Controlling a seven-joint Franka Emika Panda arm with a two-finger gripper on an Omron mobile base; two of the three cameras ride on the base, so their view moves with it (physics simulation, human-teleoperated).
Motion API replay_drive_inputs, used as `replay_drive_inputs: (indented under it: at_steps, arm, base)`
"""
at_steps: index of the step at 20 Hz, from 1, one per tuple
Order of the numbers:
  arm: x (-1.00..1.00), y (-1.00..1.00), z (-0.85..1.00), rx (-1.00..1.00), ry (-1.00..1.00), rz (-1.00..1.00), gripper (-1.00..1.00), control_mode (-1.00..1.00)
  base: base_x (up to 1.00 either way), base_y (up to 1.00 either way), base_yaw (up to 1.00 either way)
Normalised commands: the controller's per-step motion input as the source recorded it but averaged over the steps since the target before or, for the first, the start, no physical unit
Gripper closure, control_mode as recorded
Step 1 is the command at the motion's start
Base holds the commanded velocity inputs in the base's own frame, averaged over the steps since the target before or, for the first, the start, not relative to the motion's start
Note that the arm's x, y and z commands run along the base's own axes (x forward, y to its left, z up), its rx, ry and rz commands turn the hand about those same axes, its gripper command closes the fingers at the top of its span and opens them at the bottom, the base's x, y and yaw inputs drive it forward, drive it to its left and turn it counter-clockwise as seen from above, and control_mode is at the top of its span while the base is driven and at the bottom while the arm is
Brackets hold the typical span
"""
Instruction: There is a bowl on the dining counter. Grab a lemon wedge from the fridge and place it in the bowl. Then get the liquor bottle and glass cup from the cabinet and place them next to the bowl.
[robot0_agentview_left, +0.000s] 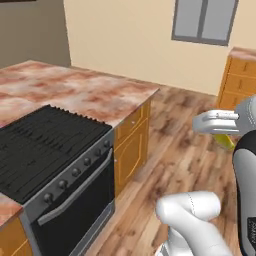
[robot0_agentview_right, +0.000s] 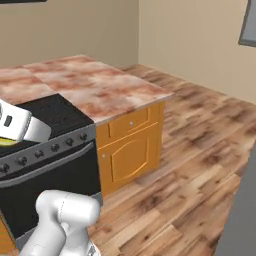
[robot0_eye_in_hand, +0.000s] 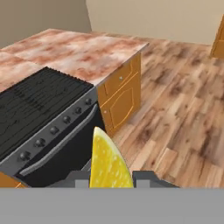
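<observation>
A yellow lemon wedge (robot0_eye_in_hand: 107, 164) stands upright between my two dark fingertips in the hand view, and my gripper (robot0_eye_in_hand: 111, 179) is shut on it. From the left base view the gripper (robot0_agentview_left: 222, 136) hangs at the right over the wooden floor, a sliver of the lemon wedge (robot0_agentview_left: 226, 142) showing under the white hand. In the right base view the gripper (robot0_agentview_right: 11, 139) sits at the left edge, with the lemon wedge (robot0_agentview_right: 6, 142) peeking out beneath it. The bowl, fridge, bottle and cup are out of view.
A black stove (robot0_agentview_left: 42, 145) with a knob row and oven door (robot0_eye_in_hand: 57, 148) is set into a marbled counter (robot0_agentview_left: 85, 92) with orange cabinet fronts (robot0_agentview_right: 130, 145). Wooden floor (robot0_agentview_right: 200, 150) spreads to the right. Orange drawers (robot0_agentview_left: 240, 80) stand at the far wall under a window (robot0_agentview_left: 204, 20).
</observation>
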Motion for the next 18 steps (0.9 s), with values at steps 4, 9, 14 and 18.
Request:
replay_drive_inputs:
  at_steps: [4, 9, 14, 18]
  arm:
    - [0.00, 0.00, 0.00, 0.00, 0.00, 0.00, 1.00, 1.00]
    - [0.00, 0.00, 0.00, 0.00, 0.00, 0.00, 1.00, 1.00]
    - [0.00, 0.00, 0.00, 0.00, 0.00, 0.00, 1.00, 1.00]
    - [0.00, 0.00, 0.00, 0.00, 0.00, 0.00, 1.00, 1.00]
  base:
    - [0.23, 0.11, 0.71]
    - [0.23, 0.12, 0.69]
    - [0.24, 0.16, 0.66]
    - [0.28, 0.19, 0.64]
